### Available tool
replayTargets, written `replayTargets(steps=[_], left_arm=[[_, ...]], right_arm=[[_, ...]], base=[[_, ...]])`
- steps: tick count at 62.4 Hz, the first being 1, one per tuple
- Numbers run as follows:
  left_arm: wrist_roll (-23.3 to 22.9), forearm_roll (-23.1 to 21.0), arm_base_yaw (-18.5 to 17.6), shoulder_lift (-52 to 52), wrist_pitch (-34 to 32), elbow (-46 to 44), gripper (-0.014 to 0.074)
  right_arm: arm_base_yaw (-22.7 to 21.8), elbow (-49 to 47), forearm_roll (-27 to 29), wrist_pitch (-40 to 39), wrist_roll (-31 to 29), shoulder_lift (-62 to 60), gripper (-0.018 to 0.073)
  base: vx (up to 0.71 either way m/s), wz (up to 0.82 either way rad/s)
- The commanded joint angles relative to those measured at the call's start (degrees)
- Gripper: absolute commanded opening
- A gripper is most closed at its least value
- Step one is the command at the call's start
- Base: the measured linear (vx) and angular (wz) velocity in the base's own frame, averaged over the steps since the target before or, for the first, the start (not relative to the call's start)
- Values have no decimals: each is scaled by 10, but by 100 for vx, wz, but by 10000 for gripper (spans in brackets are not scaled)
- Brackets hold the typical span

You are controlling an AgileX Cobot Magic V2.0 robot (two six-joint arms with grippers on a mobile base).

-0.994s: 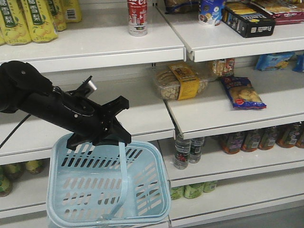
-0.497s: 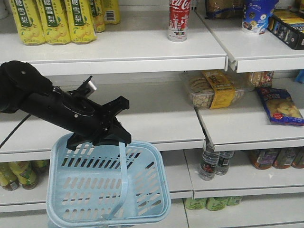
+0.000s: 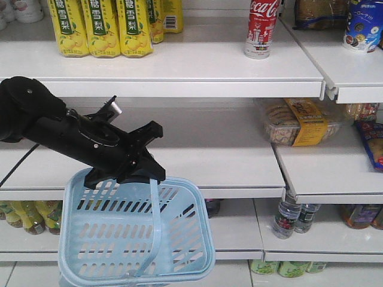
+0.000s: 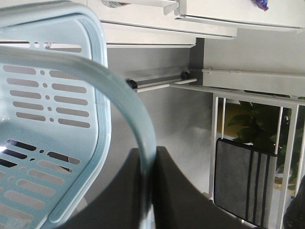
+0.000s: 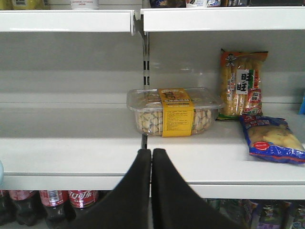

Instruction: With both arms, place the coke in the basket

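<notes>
Up top, 1 coke [image 3: 261, 30]; lower L, 1 basket [image 3: 131, 218].

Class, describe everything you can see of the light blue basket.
The basket is light blue plastic, rectangular with rounded corners, a thick rim and slotted walls. It hangs tilted before the shelves, its open side facing the front camera, nothing visible inside. One thin swing handle runs up into the shut left gripper, the only thing seen touching it.

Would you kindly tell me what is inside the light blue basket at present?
No item shows inside the basket, only its slotted walls and a swing handle gripped by the left gripper. The corner beneath that gripper is covered. The coke stands on the top shelf.
</notes>
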Motion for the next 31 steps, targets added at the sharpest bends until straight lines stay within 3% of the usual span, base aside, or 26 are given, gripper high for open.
replayTargets(steps=[1,31], left_arm=[[0,-39,-3,-27,0,-16,-5],[0,-39,-3,-27,0,-16,-5]], right_arm=[[-4,11,-4,-43,2,-6,-10],[-4,11,-4,-43,2,-6,-10]], base=[[3,11],[1,5]])
